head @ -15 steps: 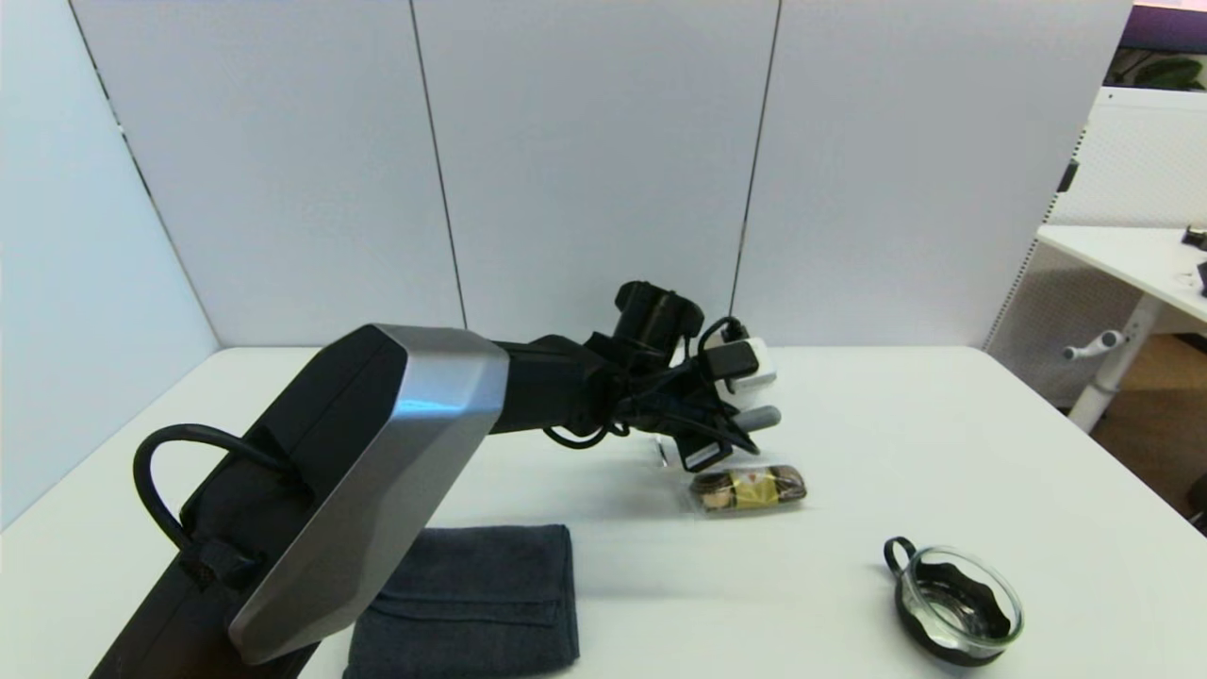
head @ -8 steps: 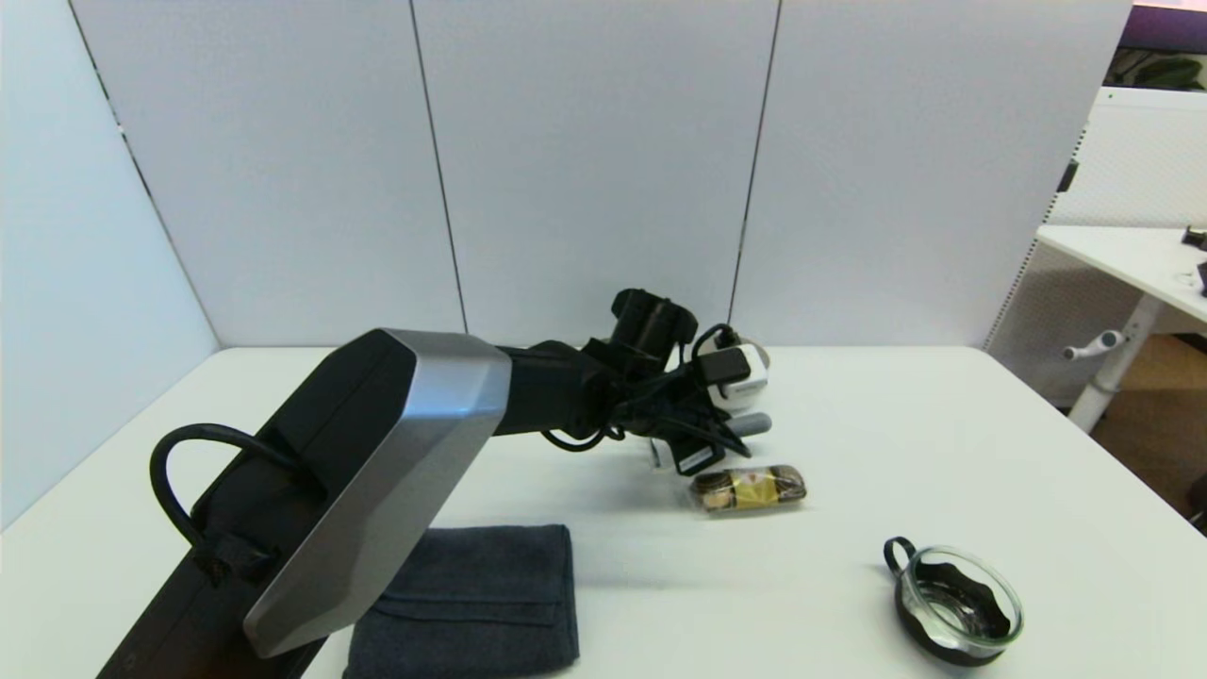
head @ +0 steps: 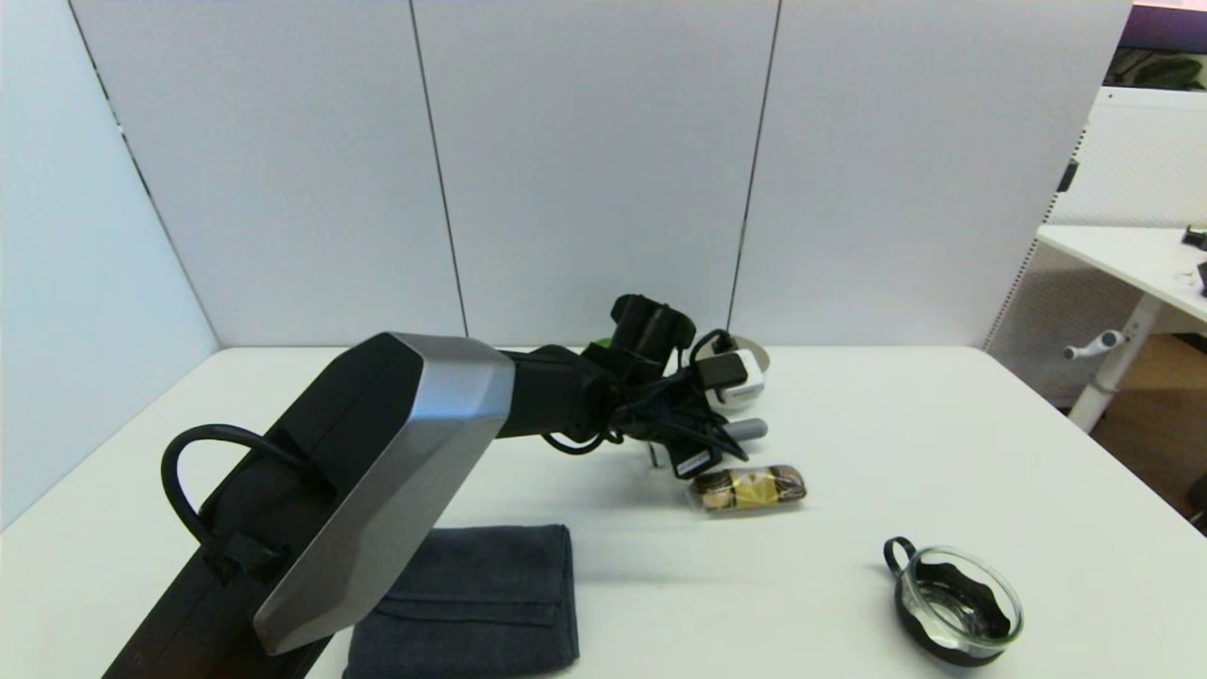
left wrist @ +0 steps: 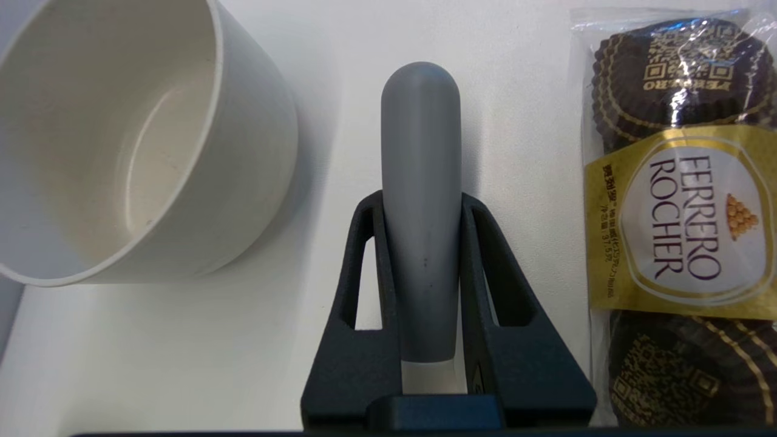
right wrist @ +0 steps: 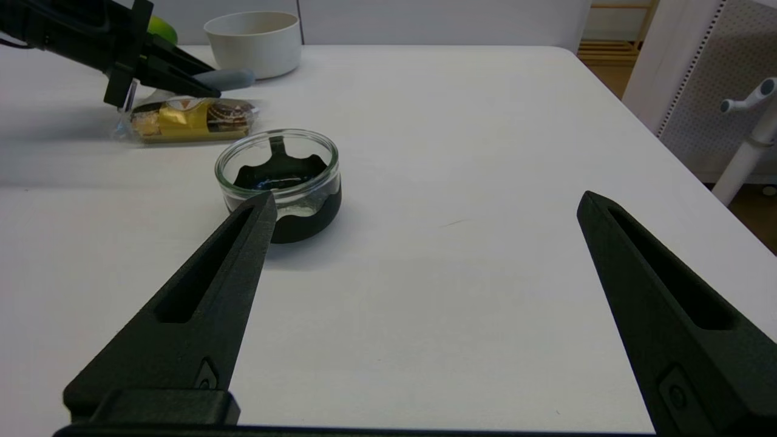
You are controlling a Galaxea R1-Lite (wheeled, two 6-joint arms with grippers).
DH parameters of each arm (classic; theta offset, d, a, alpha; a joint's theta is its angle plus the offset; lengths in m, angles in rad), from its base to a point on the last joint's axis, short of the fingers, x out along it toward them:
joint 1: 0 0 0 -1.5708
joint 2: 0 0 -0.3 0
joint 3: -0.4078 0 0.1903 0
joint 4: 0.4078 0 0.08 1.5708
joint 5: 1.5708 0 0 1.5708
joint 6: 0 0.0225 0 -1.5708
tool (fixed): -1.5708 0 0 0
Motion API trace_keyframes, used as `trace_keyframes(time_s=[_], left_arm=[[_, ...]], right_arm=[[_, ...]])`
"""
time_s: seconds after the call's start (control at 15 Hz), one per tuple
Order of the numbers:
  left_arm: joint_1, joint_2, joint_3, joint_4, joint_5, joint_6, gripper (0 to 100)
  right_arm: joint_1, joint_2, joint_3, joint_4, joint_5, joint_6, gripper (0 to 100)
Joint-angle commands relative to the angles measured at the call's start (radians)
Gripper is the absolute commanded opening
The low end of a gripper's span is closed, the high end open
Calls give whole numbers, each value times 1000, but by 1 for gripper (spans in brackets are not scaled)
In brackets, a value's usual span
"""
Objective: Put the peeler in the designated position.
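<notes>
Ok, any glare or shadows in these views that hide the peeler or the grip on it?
Left wrist view: even light, peeler handle sharp between the left gripper fingers, soft shadows, glare only on the chocolate pack. Head view: the arm covers most of the peeler. Right wrist view: right gripper open, no glare.

My table is white and runs back to grey panels. On it, at my near left, lies a folded dark towel. Near the middle lies a clear pack of chocolates. Behind that, close to the panels, stands a cream bowl. At my near right sits a glass dish on a black base with a small loop handle. The bowl and the pack lie apart, with the peeler between them.
</notes>
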Motion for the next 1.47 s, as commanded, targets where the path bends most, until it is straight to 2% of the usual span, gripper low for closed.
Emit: trace_keyframes(time_s=[0.07,0.2,0.27,0.8,1.07,1.27,1.47], left_arm=[[0,5,0,0,-2,2,0],[0,4,0,0,-4,4,0],[0,4,0,-2,-2,5,100],[4,-85,1,20,1,7,100],[35,-255,8,184,4,14,100],[60,-510,103,287,11,-15,100],[86,-840,374,287,34,-131,100]], right_arm=[[0,0,0,0,0,0,100],[0,0,0,0,0,0,100],[0,2,0,0,0,0,100],[0,2,0,0,0,0,100],[0,0,0,0,0,0,100],[0,2,0,0,0,0,100],[0,0,0,0,0,0,100]])
